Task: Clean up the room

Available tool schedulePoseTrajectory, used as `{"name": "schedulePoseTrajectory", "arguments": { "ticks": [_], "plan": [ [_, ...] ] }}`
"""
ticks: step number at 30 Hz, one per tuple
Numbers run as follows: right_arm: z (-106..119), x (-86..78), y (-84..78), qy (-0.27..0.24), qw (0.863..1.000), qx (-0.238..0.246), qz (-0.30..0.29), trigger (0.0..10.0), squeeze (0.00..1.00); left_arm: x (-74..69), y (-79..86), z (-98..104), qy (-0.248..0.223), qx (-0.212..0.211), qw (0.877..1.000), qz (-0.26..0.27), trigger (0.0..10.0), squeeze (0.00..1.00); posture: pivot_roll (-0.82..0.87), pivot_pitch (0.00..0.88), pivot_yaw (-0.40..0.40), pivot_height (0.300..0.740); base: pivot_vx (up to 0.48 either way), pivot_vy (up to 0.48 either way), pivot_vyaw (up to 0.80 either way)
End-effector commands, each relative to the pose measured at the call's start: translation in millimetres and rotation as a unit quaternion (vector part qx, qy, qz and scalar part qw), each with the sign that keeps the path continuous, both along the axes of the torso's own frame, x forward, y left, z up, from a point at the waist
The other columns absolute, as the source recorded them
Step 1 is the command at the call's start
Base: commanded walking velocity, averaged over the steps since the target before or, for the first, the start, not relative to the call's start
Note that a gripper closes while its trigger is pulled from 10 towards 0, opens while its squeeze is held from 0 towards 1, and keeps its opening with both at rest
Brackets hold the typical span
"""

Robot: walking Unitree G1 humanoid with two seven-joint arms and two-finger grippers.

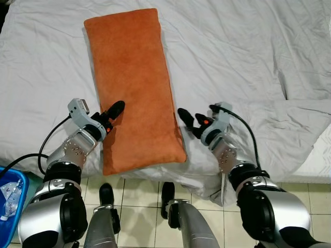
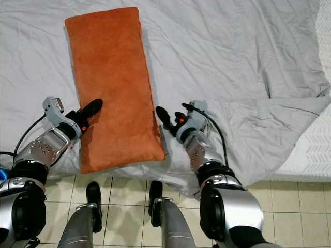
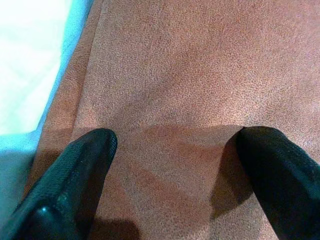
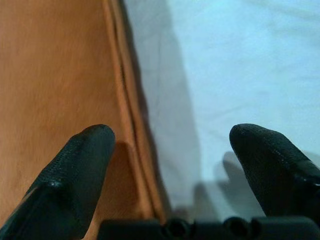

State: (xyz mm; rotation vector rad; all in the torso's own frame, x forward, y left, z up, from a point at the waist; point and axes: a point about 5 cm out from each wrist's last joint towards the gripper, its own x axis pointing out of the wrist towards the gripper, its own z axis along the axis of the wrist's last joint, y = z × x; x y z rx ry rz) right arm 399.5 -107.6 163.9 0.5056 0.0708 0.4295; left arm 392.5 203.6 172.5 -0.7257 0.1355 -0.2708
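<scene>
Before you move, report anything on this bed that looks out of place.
The orange pillow lies lengthwise on the bed, its near end hanging slightly past the mattress edge. The white sheet is rumpled, a bunched fold spilling over the edge by the right gripper.

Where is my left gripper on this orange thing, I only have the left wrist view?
Observer: The left gripper sits over the left long edge of the pillow, toward its near end.
Operator: Is the other arm anywhere close?
Observer: Yes, the right gripper is at the pillow's right edge, fingers open and straddling the seam, one over the pillow and one over the sheet.
Operator: What is the pillow lying on?
Observer: A bed covered with the rumpled white sheet; the pillow's near end reaches the bed's front edge.
</scene>
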Motion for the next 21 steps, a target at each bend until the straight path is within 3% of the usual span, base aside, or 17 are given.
{"name": "schedulePoseTrajectory", "arguments": {
  "ticks": [1, 5, 8, 11, 14, 19, 21],
  "plan": [
    [-17, -5.2, -4.2, 0.023, 1.0, -0.006, -0.012, 10.0, 0.0, -20.9, -17.6, -63, 0.129, 0.012, 0.991, -0.036, 10.0, 0.0, -0.03, 0.775, -0.248, 0.74, 0.0, 0.0, 0.0],
    [-24, -10.2, 17.4, 0.04, 0.999, 0.005, 0.034, 10.0, 0.0, -24.7, -20.7, -69, 0.138, 0.015, 0.989, -0.046, 10.0, 0.0, -0.02, 0.763, -0.25, 0.74, 0.0, 0.0, 0.0],
    [-28, -13.0, 25.0, 0.052, 0.997, 0.019, 0.05, 10.0, 0.0, -25.2, -21.4, -70, 0.139, 0.016, 0.989, -0.048, 10.0, 0.0, -0.02, 0.759, -0.249, 0.74, 0.0, 0.0, 0.0],
    [-27, -16.2, 39.4, 0.065, 0.991, 0.083, 0.085, 10.0, 0.0, -25.7, -25.0, -71, 0.14, 0.02, 0.988, -0.054, 10.0, 0.0, -0.01, 0.758, -0.253, 0.74, 0.0, 0.0, 0.0],
    [-23, -16.4, 43.4, 0.061, 0.987, 0.108, 0.101, 10.0, 0.0, -25.9, -26.4, -71, 0.141, 0.021, 0.988, -0.056, 10.0, 0.0, -0.01, 0.758, -0.254, 0.74, 0.0, 0.0, 0.0],
    [-28, -20.0, 47.1, 0.068, 0.985, 0.099, 0.125, 10.0, 0.0, -26.3, -28.4, -72, 0.141, 0.023, 0.988, -0.057, 10.0, 0.0, -0.02, 0.758, -0.269, 0.74, 0.0, 0.0, 0.0],
    [-38, -23.1, 46.9, 0.079, 0.989, 0.058, 0.114, 10.0, 0.0, -27.6, -32.2, -75, 0.143, 0.026, 0.987, -0.062, 10.0, 0.0, -0.02, 0.757, -0.275, 0.74, 0.0, 0.0, 0.0]
  ]
}}
